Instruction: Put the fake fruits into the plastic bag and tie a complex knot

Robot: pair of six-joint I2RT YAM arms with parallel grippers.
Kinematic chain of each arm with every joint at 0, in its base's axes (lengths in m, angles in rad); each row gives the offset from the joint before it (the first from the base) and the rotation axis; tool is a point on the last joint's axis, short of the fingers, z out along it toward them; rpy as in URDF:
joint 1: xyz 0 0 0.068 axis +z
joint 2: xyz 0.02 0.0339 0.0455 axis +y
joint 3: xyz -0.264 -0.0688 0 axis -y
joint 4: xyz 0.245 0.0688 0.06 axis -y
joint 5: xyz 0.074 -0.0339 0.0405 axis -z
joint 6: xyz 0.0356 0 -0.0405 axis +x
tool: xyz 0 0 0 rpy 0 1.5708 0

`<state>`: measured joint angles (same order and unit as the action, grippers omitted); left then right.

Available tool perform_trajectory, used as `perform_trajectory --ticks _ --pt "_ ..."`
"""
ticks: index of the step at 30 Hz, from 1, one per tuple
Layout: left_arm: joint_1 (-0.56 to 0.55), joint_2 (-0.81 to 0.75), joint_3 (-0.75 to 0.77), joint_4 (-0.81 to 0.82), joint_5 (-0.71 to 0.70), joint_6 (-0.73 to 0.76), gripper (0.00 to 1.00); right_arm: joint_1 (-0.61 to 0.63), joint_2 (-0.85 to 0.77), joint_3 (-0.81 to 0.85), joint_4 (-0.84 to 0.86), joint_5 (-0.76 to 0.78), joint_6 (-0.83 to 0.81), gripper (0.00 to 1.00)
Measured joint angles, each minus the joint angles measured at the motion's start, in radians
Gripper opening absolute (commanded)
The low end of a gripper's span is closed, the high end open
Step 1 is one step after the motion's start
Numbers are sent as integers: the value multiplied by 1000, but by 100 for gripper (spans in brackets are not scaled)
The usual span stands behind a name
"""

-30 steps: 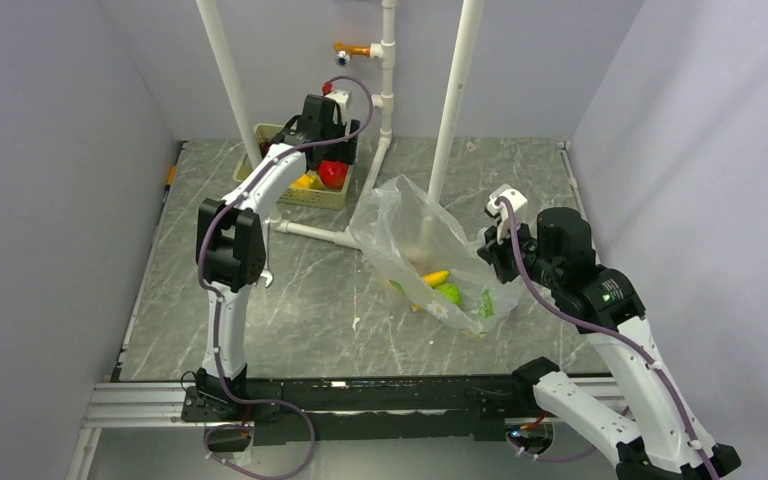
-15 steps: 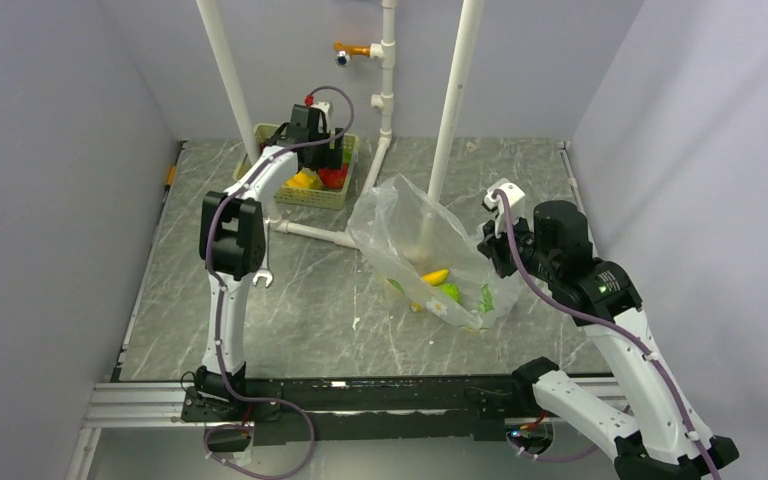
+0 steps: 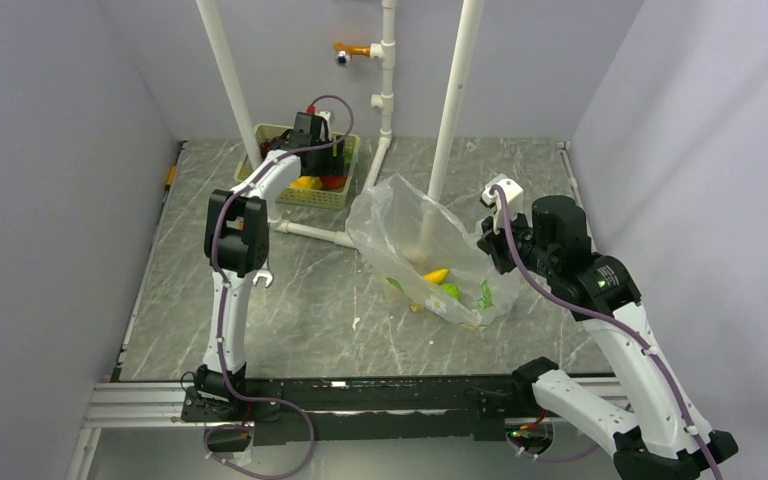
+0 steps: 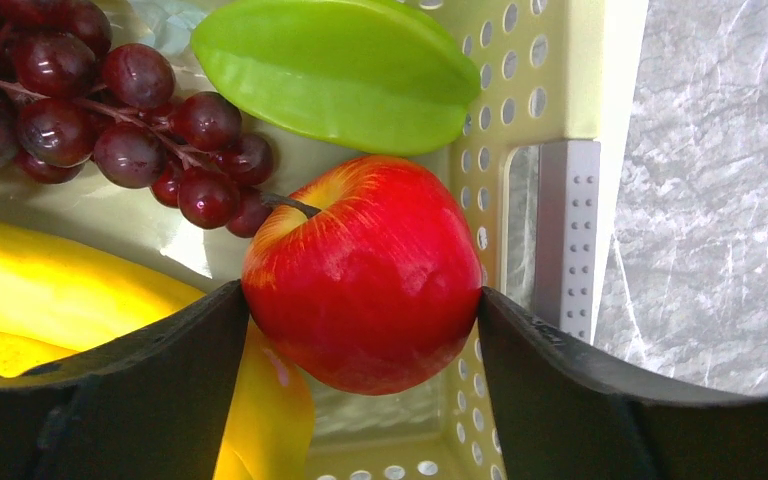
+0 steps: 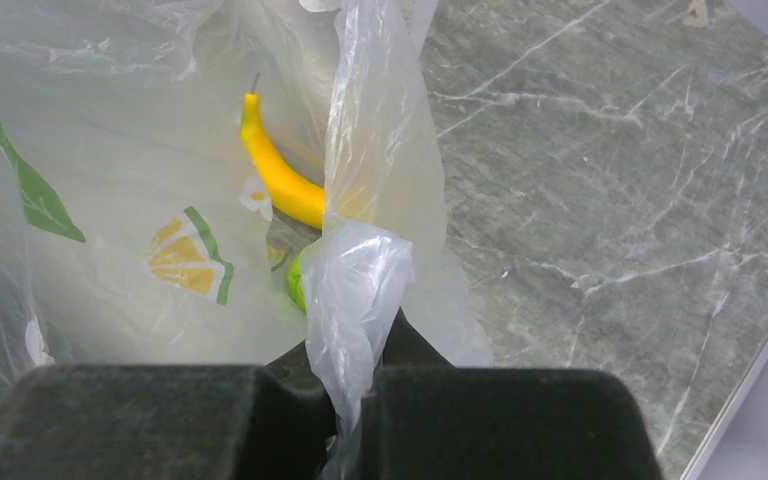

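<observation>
- The left gripper (image 4: 361,298) is down inside the pale green basket (image 4: 550,90), which sits at the far left of the table (image 3: 310,300), beside a white pipe frame (image 3: 450,110)
- Its jaws stand wide, and the two black fingers (image 4: 160,390) press against opposite sides of the red apple (image 4: 360,260), so it has hold of that fruit
- The red apple lies in the basket's corner, close to the perforated wall, with its stem pointing toward the grapes (image 4: 110,120)
- The dark purple grapes lie just beside the apple, and a ridged green fruit (image 4: 340,75) lies beyond them against the basket wall
- Yellow bananas (image 4: 60,290) lie in the basket next to the apple, partly hidden behind one finger
- The right gripper (image 5: 355,375) is fully closed on a gathered fold of the plastic bag (image 3: 405,225), with the clear film pinched between its fingers and running upward from them
- The plastic bag stands on the table right of centre, just to the left of the right gripper, and its mouth gapes toward the white pipe frame
- The film is crinkly and transparent, printed with leaf and citrus-slice motifs
- Inside the bag a single yellow banana (image 5: 278,175) lies on the bottom, with a small green fruit (image 5: 295,280) near it, partly hidden by the pinched fold
- The basket and the bag are close together, with part of the white pipe frame between them
</observation>
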<state>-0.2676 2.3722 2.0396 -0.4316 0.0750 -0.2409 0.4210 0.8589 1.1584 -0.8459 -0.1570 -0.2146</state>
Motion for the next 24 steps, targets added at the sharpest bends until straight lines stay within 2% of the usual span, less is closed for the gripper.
perform_trajectory --ticks 5,8,11,18,21,24 --pt "6 -10 -16 16 0 -13 57 0 0 2 0 0 -3 0" --pt "11 -62 -94 54 3 -8 53 -1 -1 2 0 0 -3 0" --pt "16 -136 -171 90 15 0 53 -1 -4 2 1 0 -3 0" --pt "10 -312 -216 201 72 56 53 -1 -25 -4 3 -1 -4 0" --pt "-10 -407 -264 270 145 92 58 -1 -34 -6 8 -1 -6 0" --pt "-46 -542 -368 329 280 157 59 -1 -42 -7 10 -2 -10 0"
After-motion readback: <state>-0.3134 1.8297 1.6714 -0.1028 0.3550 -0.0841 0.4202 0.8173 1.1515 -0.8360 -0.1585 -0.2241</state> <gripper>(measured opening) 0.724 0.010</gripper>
